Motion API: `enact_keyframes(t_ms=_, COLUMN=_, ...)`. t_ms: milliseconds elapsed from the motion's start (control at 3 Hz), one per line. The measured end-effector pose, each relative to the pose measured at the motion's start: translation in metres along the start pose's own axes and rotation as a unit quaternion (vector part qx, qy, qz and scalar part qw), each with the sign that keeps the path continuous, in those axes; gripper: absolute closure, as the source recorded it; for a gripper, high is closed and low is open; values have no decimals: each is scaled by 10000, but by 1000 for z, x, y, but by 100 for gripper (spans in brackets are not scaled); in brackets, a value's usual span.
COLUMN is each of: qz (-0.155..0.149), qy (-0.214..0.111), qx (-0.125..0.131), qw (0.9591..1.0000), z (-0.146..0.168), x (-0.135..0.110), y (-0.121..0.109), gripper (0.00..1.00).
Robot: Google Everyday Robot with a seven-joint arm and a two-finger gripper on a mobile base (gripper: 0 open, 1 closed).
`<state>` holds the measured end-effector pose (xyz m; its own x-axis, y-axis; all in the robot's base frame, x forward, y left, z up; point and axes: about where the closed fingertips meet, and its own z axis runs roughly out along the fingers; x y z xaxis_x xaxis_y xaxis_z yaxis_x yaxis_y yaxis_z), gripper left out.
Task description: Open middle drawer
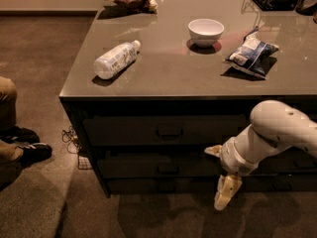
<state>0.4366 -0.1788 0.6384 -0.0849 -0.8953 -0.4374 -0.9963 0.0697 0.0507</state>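
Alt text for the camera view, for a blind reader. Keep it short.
A robot arm's tool hangs low in front of a dark cabinet, below and right of the handle of the shut middle drawer. On top are a bottle, a bowl and a blue snack bag.

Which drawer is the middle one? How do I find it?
Look at the front of the big grey counter holding the white bowl: three drawers are stacked there. The middle drawer is second down, shorter than the top drawer and taller than the thin bottom drawer. The gripper hangs nearby, well above the floor.
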Motion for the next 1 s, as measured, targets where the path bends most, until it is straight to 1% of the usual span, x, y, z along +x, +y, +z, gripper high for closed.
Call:
enact_keyframes(t_ms=333, qz=3, qy=-303, qx=-134, qw=9995, z=44, x=6, y=3, gripper=0)
enact_keyframes(t_ms=667, qz=2, qy=-303, qx=-135, qw=9994, z=44, x=6, y=3, gripper=0)
enact_keyframes(t_ms=1000, qz=-10, qy=-381, qx=-369, qw=9986, z=74, x=17, y=-1, gripper=0)
